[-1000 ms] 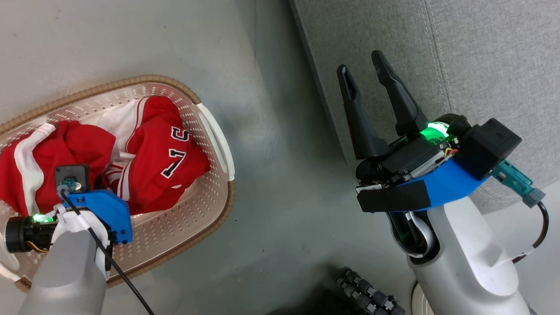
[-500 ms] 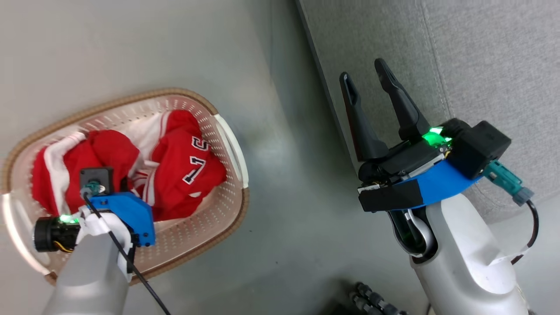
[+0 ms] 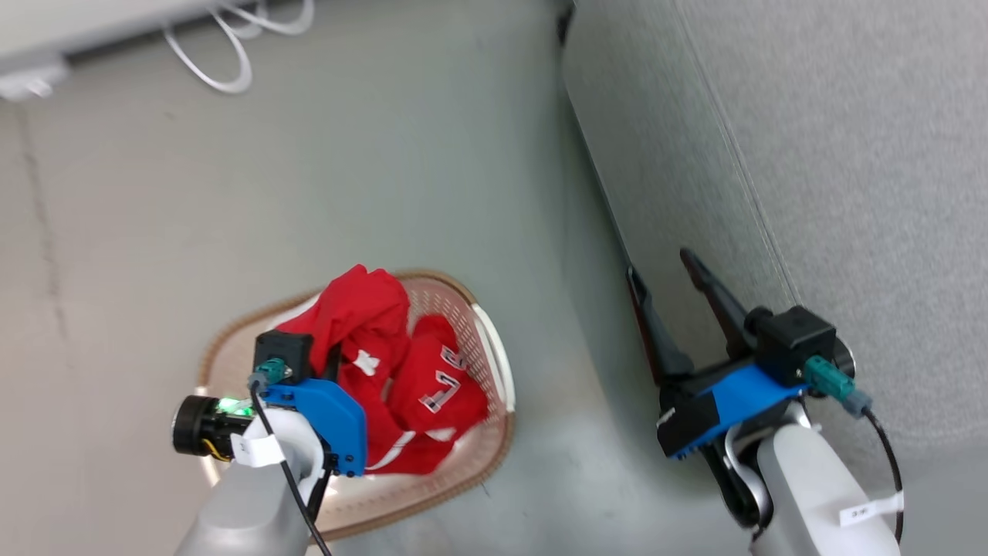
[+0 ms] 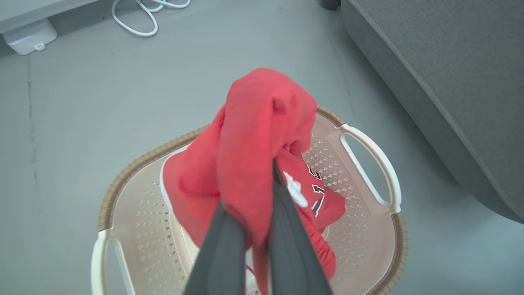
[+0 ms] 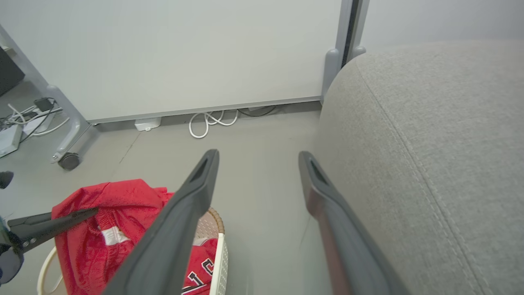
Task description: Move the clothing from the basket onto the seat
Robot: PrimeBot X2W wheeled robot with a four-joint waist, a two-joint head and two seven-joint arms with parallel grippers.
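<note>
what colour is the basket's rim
Brown, with a woven look; the basket rim shows best in the left wrist view.

We see bright, even light; soft shadow on floor [image 3: 386,193] beside seat [image 3: 810,154]; wrist views bend at edges.

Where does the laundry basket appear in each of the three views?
Head view: laundry basket, lower left of centre.
Left wrist view: laundry basket at bottom centre.
Right wrist view: laundry basket at bottom left.
Shared landmark: the grey seat, right of it in all three.
</note>
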